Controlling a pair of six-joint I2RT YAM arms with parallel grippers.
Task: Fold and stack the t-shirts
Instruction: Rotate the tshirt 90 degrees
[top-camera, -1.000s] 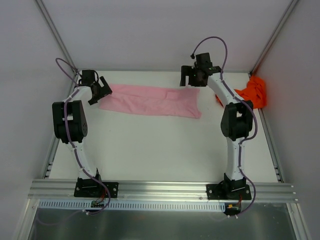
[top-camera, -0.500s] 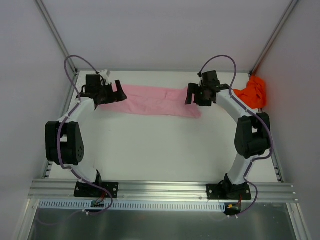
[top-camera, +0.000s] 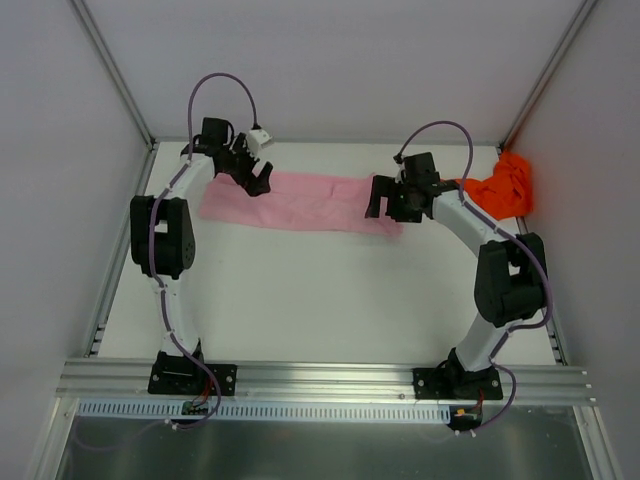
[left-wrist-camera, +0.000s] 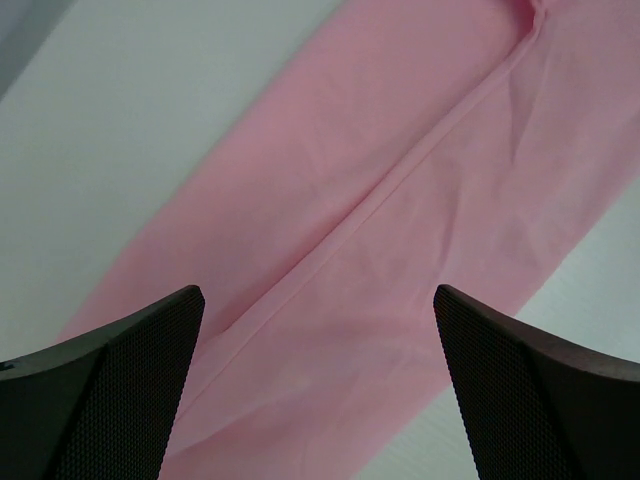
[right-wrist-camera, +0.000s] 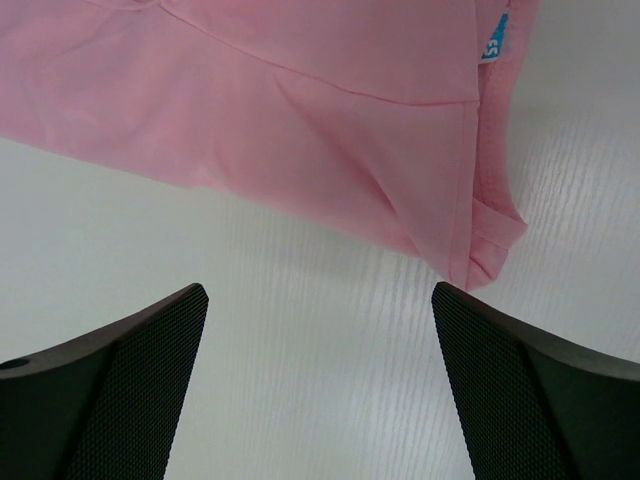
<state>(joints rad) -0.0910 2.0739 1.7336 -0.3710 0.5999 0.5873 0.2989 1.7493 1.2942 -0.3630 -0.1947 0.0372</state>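
The pale pink t-shirt (top-camera: 310, 203) lies flat on the white table (top-camera: 320, 290) as a long folded strip across the back. My left gripper (top-camera: 258, 178) hovers open over the strip's left part, near its back edge. In the left wrist view the pink t-shirt (left-wrist-camera: 400, 200) with a seam fills the space between the open left gripper (left-wrist-camera: 315, 295). My right gripper (top-camera: 385, 198) is open over the strip's right end. In the right wrist view the pink t-shirt's (right-wrist-camera: 300, 100) folded corner and blue neck label (right-wrist-camera: 493, 42) lie just ahead of the empty right gripper (right-wrist-camera: 318, 290). The orange-red t-shirt (top-camera: 505, 188) sits crumpled at the back right.
White walls enclose the table on three sides, with slanted metal posts (top-camera: 112, 70) in the back corners. An aluminium rail (top-camera: 320, 378) carrying both arm bases runs along the near edge. Bare table (right-wrist-camera: 300, 350) shows under the right gripper.
My left arm swung from beside the shirt's left end to over its back edge, further right. My right gripper came forward and down over the shirt's right end.
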